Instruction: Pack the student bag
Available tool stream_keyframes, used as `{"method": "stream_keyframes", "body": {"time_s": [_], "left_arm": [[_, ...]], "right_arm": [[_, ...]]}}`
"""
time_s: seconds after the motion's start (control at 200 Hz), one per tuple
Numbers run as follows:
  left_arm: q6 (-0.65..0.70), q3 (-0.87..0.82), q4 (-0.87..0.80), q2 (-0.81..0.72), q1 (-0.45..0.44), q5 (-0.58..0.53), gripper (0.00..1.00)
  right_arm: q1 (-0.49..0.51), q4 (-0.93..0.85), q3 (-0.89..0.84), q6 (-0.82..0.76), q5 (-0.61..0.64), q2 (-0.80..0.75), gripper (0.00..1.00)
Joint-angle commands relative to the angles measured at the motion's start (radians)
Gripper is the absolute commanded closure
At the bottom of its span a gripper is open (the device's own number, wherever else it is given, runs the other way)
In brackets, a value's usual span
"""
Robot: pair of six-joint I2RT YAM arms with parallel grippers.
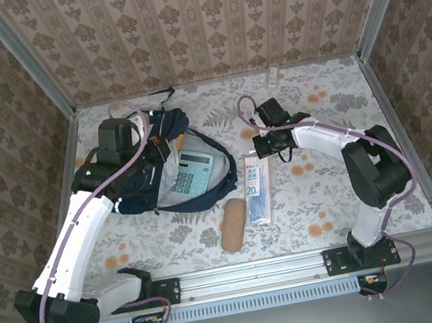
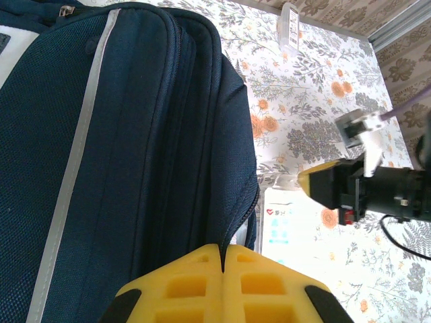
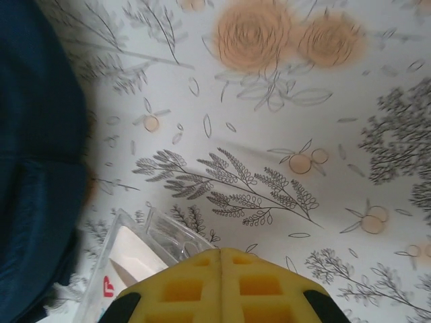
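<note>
Right now the student bag (image 1: 178,123) lies on the left half of the floral table (image 1: 340,106), its mouth gaping toward the near side, with a teal calculator (image 1: 191,172) resting on the grey lining. My left claw (image 2: 222,247) sits at the bag's far side with its yellow pads pressed flat together, tips right at the navy zip edge; I cannot tell whether any fabric is caught between them. My right claw (image 3: 220,252) is likewise fully closed, low over the table just right of the bag, its tips meeting the clear far end of a long plastic packet (image 1: 257,192); whether that flap is pinched I cannot tell. A tan oblong piece (image 1: 230,224) lies just left of the packet's near end.
</note>
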Motion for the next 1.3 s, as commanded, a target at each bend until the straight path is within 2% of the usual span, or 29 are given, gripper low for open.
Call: {"method": "stream_keyframes", "body": {"time_s": [0.0, 0.265, 0.545, 0.76, 0.995, 1.295], "left_arm": [[-0.008, 0.014, 0.049, -0.022, 0.011, 0.006, 1.00], [-0.002, 0.026, 0.048, -0.024, 0.013, -0.003, 1.00], [-0.007, 0.040, 0.067, -0.019, 0.013, -0.011, 1.00], [-0.006, 0.042, 0.063, -0.028, 0.013, -0.028, 1.00], [-0.017, 0.033, 0.071, -0.061, 0.014, -0.111, 1.00], [-0.030, 0.017, 0.076, -0.099, 0.020, -0.170, 1.00]], "right_arm": [[-0.004, -0.051, -0.005, 0.028, 0.023, -0.068, 1.00], [0.001, -0.089, 0.034, 0.045, -0.004, -0.253, 1.00], [0.040, -0.096, 0.137, 0.065, -0.067, -0.335, 1.00], [0.087, -0.078, 0.219, 0.081, -0.132, -0.337, 1.00], [0.162, -0.066, 0.329, 0.097, -0.206, -0.314, 1.00], [0.273, 0.031, 0.431, 0.194, -0.313, -0.228, 1.00]]}}
